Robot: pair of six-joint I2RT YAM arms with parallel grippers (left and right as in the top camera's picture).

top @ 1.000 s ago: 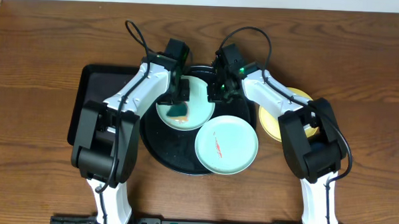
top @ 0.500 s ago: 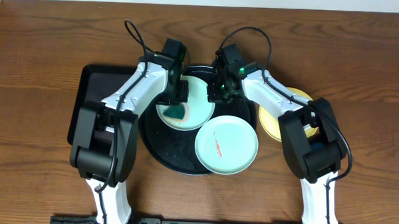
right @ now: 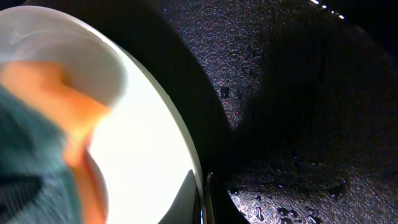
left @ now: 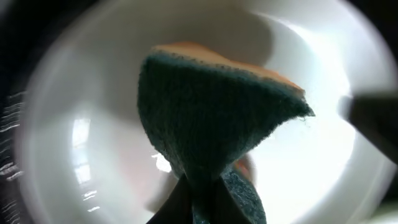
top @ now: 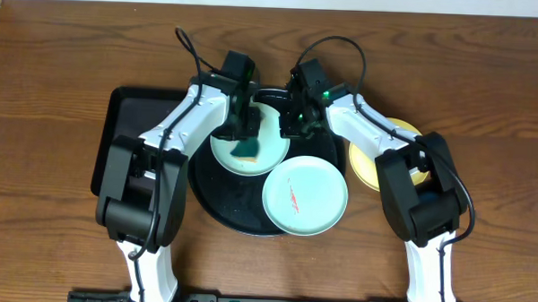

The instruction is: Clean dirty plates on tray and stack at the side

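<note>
A round black tray [top: 221, 201] holds two pale turquoise plates. My left gripper [top: 244, 141] is shut on a green and orange sponge [top: 245, 148] and presses it onto the far plate [top: 267, 149]; up close the sponge [left: 205, 118] covers the plate's middle [left: 87, 143]. My right gripper [top: 290, 127] is shut on that plate's right rim [right: 193, 163], the sponge [right: 43, 137] showing at the left of the right wrist view. The near turquoise plate [top: 305, 195] has a reddish smear at its centre. A yellow plate [top: 369, 163] lies on the table right of the tray, partly under my right arm.
A smaller rectangular black tray [top: 126, 128] lies left of the round one, partly under my left arm. The round tray's floor [right: 298, 124] is wet with droplets. Bare wooden table [top: 60, 215] surrounds everything.
My left gripper has slid the sponge a little to the right and farther back across the far plate. My right gripper has held still on the rim.
</note>
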